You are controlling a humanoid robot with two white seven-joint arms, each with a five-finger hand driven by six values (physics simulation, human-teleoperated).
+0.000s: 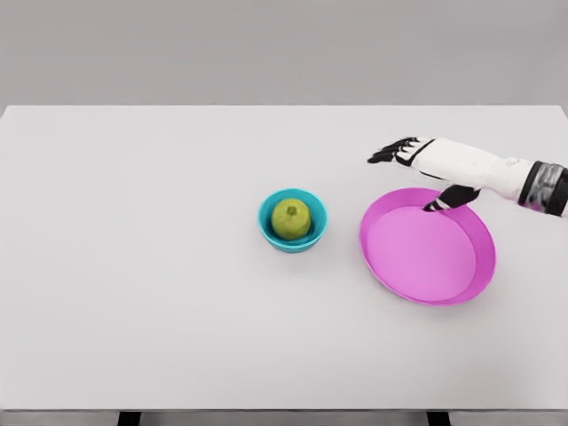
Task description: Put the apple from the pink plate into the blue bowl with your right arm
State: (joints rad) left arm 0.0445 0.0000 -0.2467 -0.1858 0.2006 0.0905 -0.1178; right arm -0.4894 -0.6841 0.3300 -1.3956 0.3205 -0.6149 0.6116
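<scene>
The green apple (291, 218) sits upright in the blue bowl (267, 222), stem end up. The right hand (424, 169) hovers over the pink plate's (479, 275) far rim, fingers spread, holding nothing, above the white bench (133, 266).

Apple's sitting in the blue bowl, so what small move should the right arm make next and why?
Probably just draw the right hand back off the table. The apple already rests in the blue bowl, the pink plate holds nothing, and the open hand carries nothing.

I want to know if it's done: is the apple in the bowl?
In. The apple sits inside the blue bowl; the pink plate is empty.
</scene>
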